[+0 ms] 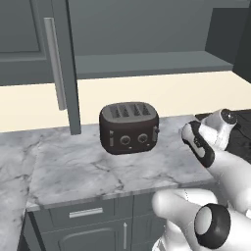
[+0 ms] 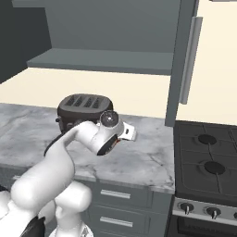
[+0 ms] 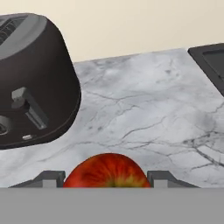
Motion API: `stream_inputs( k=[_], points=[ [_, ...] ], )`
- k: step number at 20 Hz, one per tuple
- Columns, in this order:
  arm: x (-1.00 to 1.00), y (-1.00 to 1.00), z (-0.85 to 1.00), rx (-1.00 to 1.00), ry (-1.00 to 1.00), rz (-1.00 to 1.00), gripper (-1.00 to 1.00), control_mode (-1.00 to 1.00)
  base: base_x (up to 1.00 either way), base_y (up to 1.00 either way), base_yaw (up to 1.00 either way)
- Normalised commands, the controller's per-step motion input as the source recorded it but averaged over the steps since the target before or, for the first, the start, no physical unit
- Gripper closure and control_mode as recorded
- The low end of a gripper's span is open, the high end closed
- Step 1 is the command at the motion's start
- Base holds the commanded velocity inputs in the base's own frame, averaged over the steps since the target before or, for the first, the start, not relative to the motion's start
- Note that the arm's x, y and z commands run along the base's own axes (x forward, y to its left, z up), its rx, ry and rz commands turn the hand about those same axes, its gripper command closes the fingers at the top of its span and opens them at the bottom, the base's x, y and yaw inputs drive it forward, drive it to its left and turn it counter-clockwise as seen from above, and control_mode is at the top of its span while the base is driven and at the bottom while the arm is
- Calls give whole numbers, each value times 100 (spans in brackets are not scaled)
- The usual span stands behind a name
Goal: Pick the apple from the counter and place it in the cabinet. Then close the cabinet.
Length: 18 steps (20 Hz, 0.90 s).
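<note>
Apple (image 3: 107,171) seen pinched between gripper (image 3: 106,178) fingertips (image 3: 51,178), jaws closed against both its sides; firm grasp judged taken for lift. Apple held low over marble counter (image 3: 144,113), beside black toaster (image 3: 35,78), stovetop (image 3: 210,61) at far edge. Cabinet (image 1: 147,61) doors (image 1: 29,54) left open above, shelf bare, ready for placing; closing not yet done.

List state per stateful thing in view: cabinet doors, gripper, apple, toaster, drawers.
Dark grey wall cabinet: both doors open, grey shelf bare.
Two-finger gripper: shut on the apple.
Small round red-orange apple: between the fingertips, low over the grey-white marble counter.
Black four-slot toaster: upright on the counter, slots empty.
Dark grey drawers under the counter: closed.
</note>
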Motion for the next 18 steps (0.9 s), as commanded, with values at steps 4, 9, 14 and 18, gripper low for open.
stream_inputs(
  k=[4,9,14,18],
  points=[
    [-14,16,100,-11,-3,-11,100,-100,0,0,0],
    [-27,11,100,-12,0,-8,100,-100,0,0,0],
    [-21,16,100,-13,-3,-1,100,-100,0,0,0],
    [-10,20,100,-8,-1,0,100,-100,0,0,0]
  ],
)
